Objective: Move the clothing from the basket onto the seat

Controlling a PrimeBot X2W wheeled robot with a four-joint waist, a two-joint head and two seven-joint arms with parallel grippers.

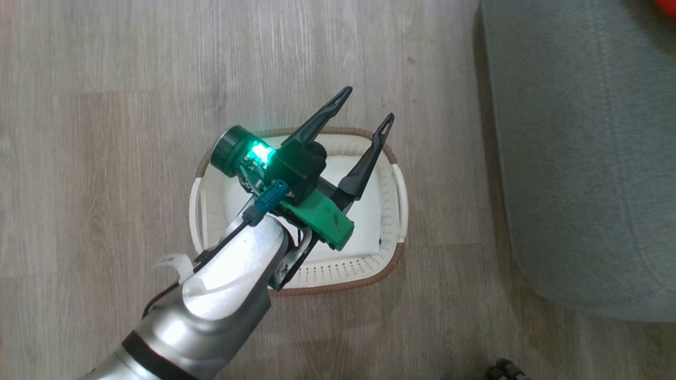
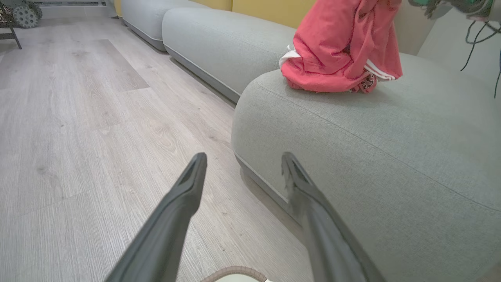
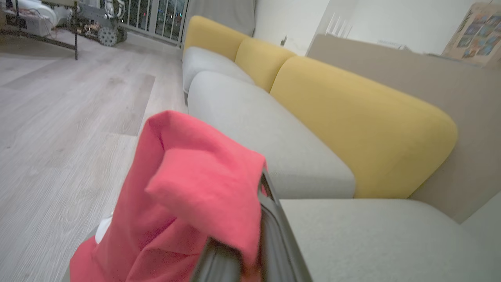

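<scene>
Head view: left claw (image 1: 366, 105) over the basket (image 1: 395, 211), fingers spread wide, nothing between them. White basket bottom bare wherever visible; part of it hidden under the forearm, so probably empty, not certain. To the right of the basket, near it across a strip of floor (image 1: 105, 158), the seat (image 1: 581, 158). Left wrist view: same claw wide apart and empty, pointing over the floor toward the rounded front edge of the seat. On top of the seat, up and right of this claw and well apart from it, the clothing (image 2: 336, 47): lower end bunched and touching the cushion, upper end rising out of the top of the picture. Long axis therefore close to upright, not laid flat. White stripes and a bit of print at the lower edge; one garment or two in the bundle, impossible to tell. Right wrist view: right claw (image 3: 264, 192) closed on a fold of the red cloth, the rest draped down and left of the fingers, grey seat below, yellow back cushions (image 3: 352, 129) beyond. Judgement: right arm far nearer, holding the load directly above its target; next step likely a plain release, perhaps after lowering, to land the hanging length on the cushion rather than over its front edge.
</scene>
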